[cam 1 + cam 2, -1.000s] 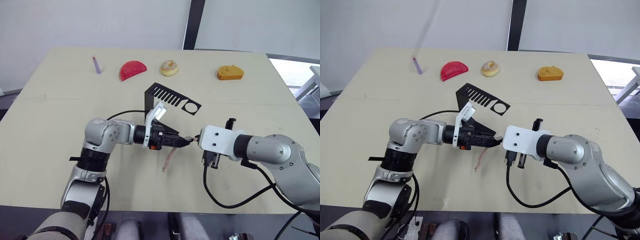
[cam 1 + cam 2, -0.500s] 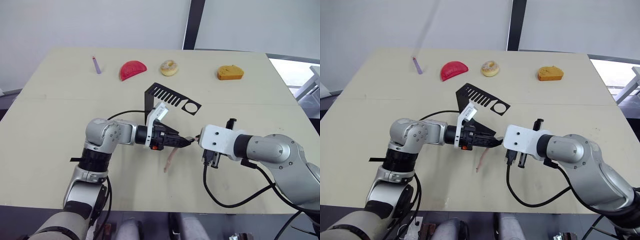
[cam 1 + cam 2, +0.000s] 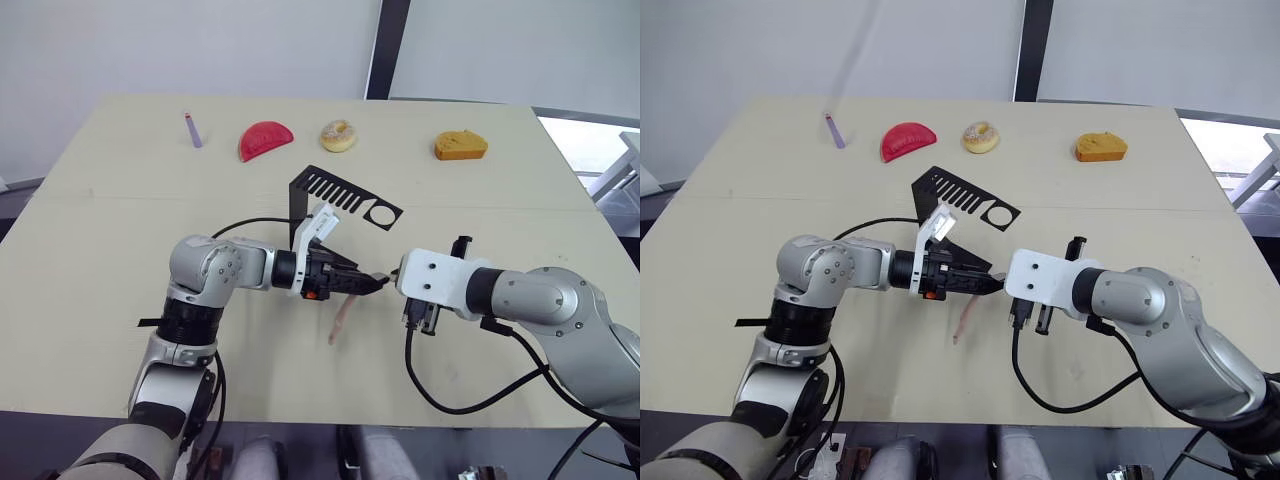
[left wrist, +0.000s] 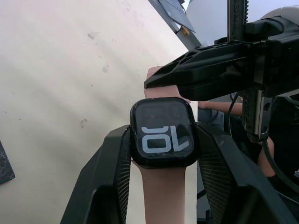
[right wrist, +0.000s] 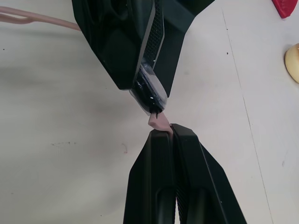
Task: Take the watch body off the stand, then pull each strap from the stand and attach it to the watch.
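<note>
While the pale table (image 3: 100, 260) spreads wide under both arms, the black stand (image 3: 335, 195) sits upright near its middle, its slotted top arm and round hole pointing toward the robot's right, and nothing hangs on it. Along the far edge lie a purple stick (image 3: 193, 130), a red half-round piece (image 3: 264, 139), a doughnut (image 3: 338, 135) and a yellow-brown piece (image 3: 460, 146), all well apart from the stand. In front of the stand the two arms meet nose to nose above the table. The left end effector (image 4: 161, 154) is clamped on the watch body (image 4: 162, 133), one finger on each side of the case, the screen with light digits facing its wrist camera. One pink strap (image 3: 341, 318) is already joined to the watch and droops clear of the table. The right end effector (image 5: 167, 133) is pinched narrow on the end of the other strap (image 5: 159, 122), whose tip touches the edge of the watch body.
</note>
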